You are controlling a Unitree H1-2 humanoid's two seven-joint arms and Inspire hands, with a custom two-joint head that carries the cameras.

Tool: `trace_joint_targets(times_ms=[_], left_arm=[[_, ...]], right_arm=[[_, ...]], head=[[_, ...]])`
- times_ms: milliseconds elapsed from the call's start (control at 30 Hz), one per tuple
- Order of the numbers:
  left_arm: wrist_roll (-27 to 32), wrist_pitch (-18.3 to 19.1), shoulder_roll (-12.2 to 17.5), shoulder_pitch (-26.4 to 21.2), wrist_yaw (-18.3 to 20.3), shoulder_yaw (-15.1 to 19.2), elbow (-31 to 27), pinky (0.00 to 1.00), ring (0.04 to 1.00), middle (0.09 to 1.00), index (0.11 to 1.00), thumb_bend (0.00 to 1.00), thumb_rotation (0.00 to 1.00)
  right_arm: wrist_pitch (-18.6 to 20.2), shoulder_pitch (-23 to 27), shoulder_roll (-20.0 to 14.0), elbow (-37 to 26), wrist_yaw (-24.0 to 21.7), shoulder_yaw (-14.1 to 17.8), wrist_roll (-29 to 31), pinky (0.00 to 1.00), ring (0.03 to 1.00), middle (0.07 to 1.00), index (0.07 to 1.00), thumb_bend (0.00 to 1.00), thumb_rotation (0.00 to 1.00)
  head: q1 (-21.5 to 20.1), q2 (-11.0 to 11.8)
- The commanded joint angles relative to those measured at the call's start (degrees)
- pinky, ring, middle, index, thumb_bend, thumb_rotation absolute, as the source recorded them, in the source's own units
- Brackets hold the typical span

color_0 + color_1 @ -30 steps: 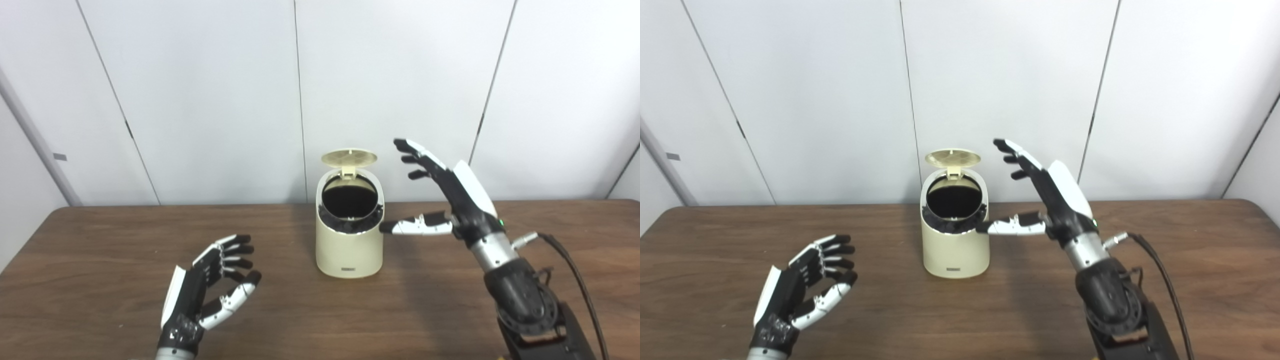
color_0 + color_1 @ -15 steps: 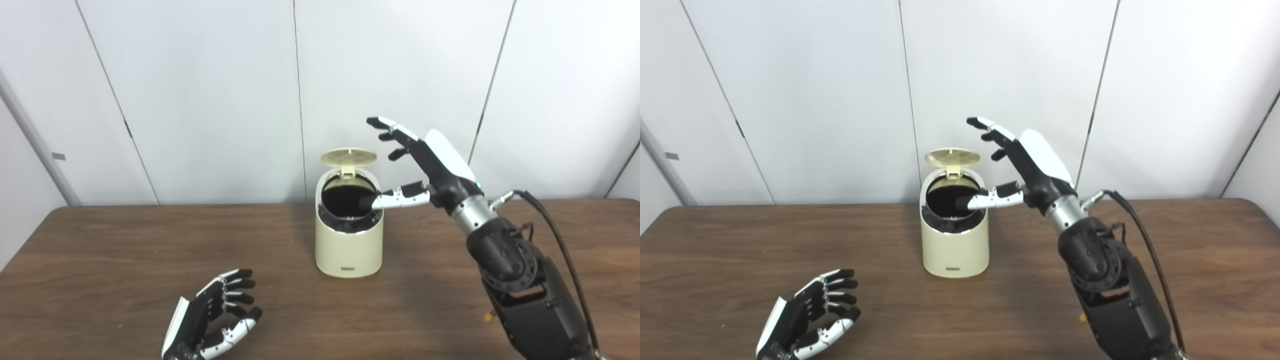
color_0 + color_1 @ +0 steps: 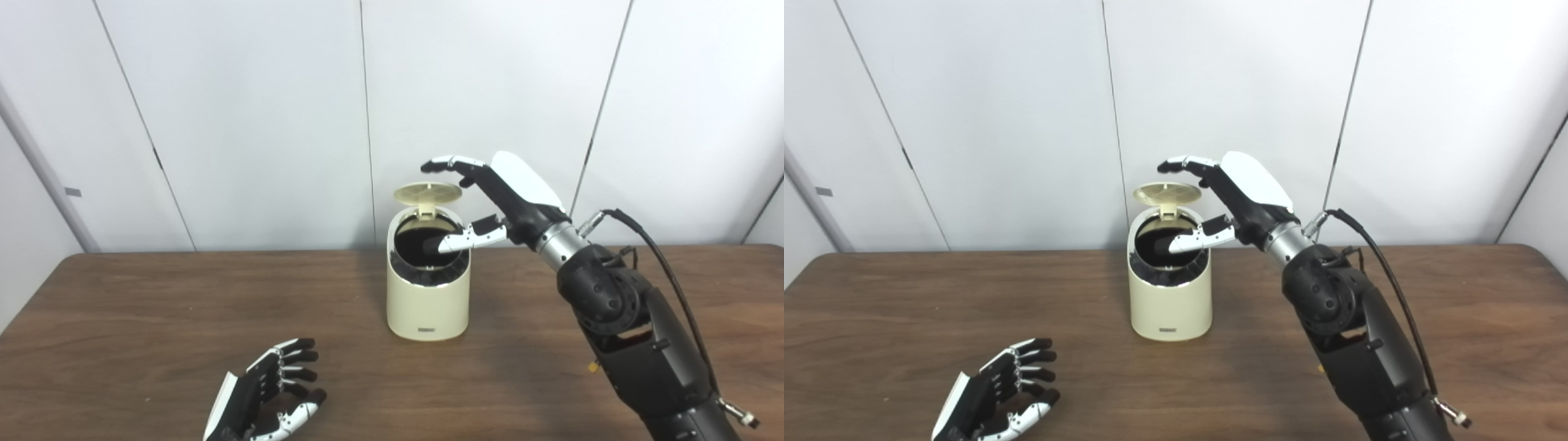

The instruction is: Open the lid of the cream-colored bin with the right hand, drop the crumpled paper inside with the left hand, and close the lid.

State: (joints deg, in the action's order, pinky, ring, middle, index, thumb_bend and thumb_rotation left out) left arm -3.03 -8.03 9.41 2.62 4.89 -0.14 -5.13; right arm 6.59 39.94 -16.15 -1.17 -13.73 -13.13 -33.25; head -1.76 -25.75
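Observation:
The cream-colored bin [image 3: 427,306] stands mid-table with its round lid [image 3: 427,192] flipped up at the back and its dark mouth showing. My right hand [image 3: 490,196] hovers open over the bin: its fingers [image 3: 450,164] reach just above the raised lid, and the thumb crosses in front of the dark opening. My left hand [image 3: 269,398] rests low near the table's front edge, open and holding nothing. No crumpled paper shows anywhere, and the inside of the bin is too dark to make out.
The brown wooden table [image 3: 122,318] runs the width of the view, with white wall panels [image 3: 245,122] behind it. A black cable [image 3: 661,257] loops off my right forearm.
My right hand has risen and swung left from beside the bin until its fingers are over the raised lid. My left hand has sunk toward the front edge. The lid has stayed up.

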Motion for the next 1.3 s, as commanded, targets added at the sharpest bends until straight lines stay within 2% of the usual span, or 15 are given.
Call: trace_joint_targets(times_ms=[0, 100, 200, 500, 567, 700, 767, 833, 1000, 1067, 1267], left_arm=[[0.7, -1.7, 0.1, -0.9, 0.4, -0.2, -0.1, 0.55, 0.647, 0.744, 0.787, 0.51, 0.03], [1.2, -0.7, 0.2, -0.8, 0.9, -0.2, -0.4, 0.54, 0.637, 0.755, 0.797, 0.50, 0.04], [1.5, -0.3, 0.1, -0.8, 1.0, -0.1, -0.7, 0.52, 0.625, 0.761, 0.802, 0.50, 0.03], [2.1, 0.3, 0.0, -0.5, 1.0, 0.0, -1.4, 0.51, 0.605, 0.761, 0.809, 0.50, 0.06], [2.1, 0.4, -0.1, -0.4, 0.9, 0.1, -1.6, 0.51, 0.608, 0.762, 0.810, 0.50, 0.04], [1.8, 0.7, -0.2, -0.2, 0.7, 0.1, -2.0, 0.51, 0.611, 0.762, 0.810, 0.50, 0.06], [1.9, 0.8, -0.2, -0.1, 0.8, 0.1, -2.1, 0.51, 0.613, 0.763, 0.813, 0.50, 0.06], [1.8, 1.0, -0.2, 0.0, 0.8, 0.1, -2.3, 0.51, 0.613, 0.763, 0.813, 0.50, 0.05], [1.5, 0.4, -0.2, 0.1, 0.6, 0.1, -2.2, 0.50, 0.613, 0.759, 0.807, 0.51, 0.06], [1.7, 0.4, -0.2, 0.2, 0.6, 0.2, -2.2, 0.51, 0.617, 0.760, 0.806, 0.51, 0.08], [1.5, 1.0, -0.4, 0.3, 0.3, 0.2, -2.7, 0.50, 0.619, 0.759, 0.807, 0.52, 0.08]], right_arm=[[-1.0, 2.5, -0.7, -1.5, 0.3, 0.3, 0.2, 0.73, 0.858, 0.776, 0.740, 0.72, 0.41], [-2.7, 1.9, -0.9, -1.3, 0.6, 0.1, 0.6, 0.75, 0.878, 0.750, 0.708, 0.71, 0.43], [-3.7, 1.4, -0.9, -1.2, 1.0, 0.1, 0.8, 0.75, 0.886, 0.723, 0.669, 0.70, 0.40], [-6.9, -0.3, -1.2, -2.4, 1.7, -0.1, -0.2, 0.73, 0.826, 0.631, 0.585, 0.67, 0.41], [-7.6, -0.5, -1.3, -2.2, 1.8, -0.2, -0.3, 0.76, 0.815, 0.613, 0.573, 0.67, 0.41], [-8.1, -1.3, -1.5, -2.3, 1.8, -0.8, -1.4, 0.87, 0.810, 0.611, 0.573, 0.68, 0.41], [-8.5, -1.9, -1.6, -2.4, 1.9, -1.1, -2.2, 0.75, 0.796, 0.625, 0.584, 0.70, 0.40], [-9.1, -2.6, -1.5, -2.2, 1.9, -1.3, -2.3, 0.72, 0.787, 0.625, 0.587, 0.70, 0.38], [-8.5, -3.3, -1.6, -2.4, 0.1, -2.3, -2.2, 0.93, 0.809, 0.627, 0.599, 0.68, 0.38], [-8.0, -3.6, -1.6, -2.6, -0.8, -2.6, -2.1, 0.99, 0.822, 0.633, 0.604, 0.68, 0.38], [-9.1, -3.9, -2.0, -1.5, -0.9, -3.6, -3.4, 0.98, 0.831, 0.621, 0.609, 0.69, 0.42]], head=[[-0.1, 0.0], [0.1, -0.1], [0.1, -0.1], [0.5, -0.5], [0.7, -0.8], [0.9, -1.2], [1.1, -1.3], [1.1, -1.3], [1.4, -1.7], [1.5, -2.0], [1.7, -2.3]])
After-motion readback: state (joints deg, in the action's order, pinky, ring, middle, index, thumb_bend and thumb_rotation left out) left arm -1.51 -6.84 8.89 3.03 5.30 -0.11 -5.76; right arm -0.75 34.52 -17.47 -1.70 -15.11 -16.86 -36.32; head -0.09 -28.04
